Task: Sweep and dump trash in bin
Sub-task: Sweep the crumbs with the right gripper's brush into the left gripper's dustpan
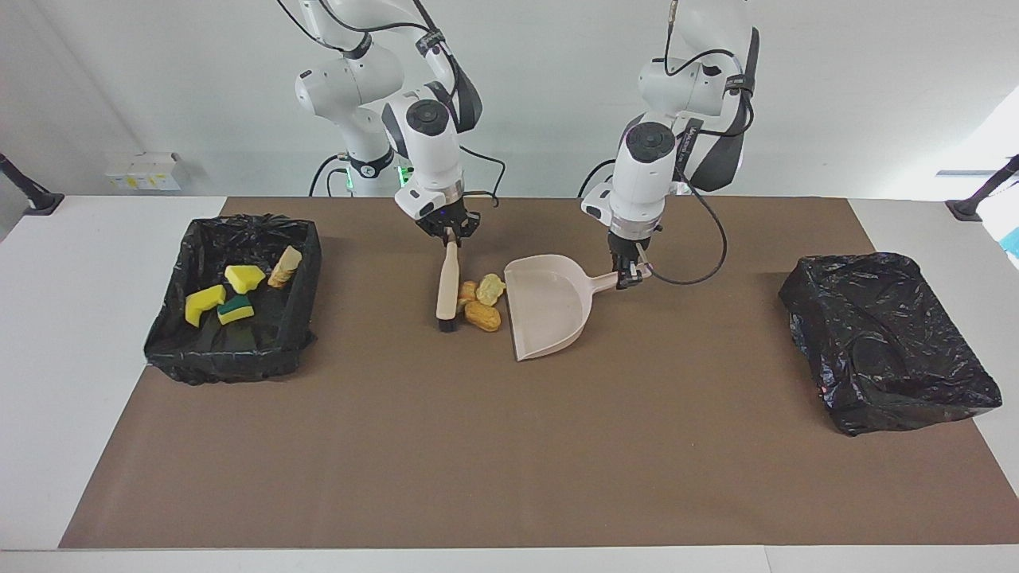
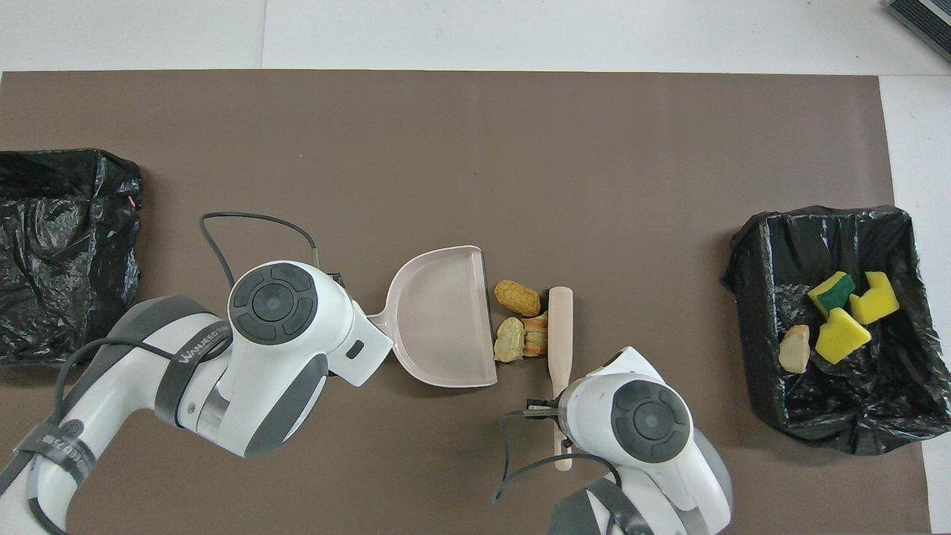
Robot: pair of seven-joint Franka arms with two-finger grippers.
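Centrally, the right pincer (image 1: 448,235) is clamped on a beige brush (image 1: 447,290), its bristles touching three tan pastry scraps (image 1: 481,303). The left pincer (image 1: 629,274) grips the dustpan (image 1: 548,313) handle, lip just beside them. Three sponges and one scrap (image 1: 236,292) already lie in the lined bin (image 1: 171,338). Sweeping is under way; next, a short push onto the pan.

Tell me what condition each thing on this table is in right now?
Brush: held by the right end effector, bristles down against the scraps.
Dustpan: empty, handle held by the left end effector.
Three bread scraps: on the mat between brush and dustpan.
Bin at the right arm's end: holds three sponges and one bread scrap.
Other bin: looks empty.
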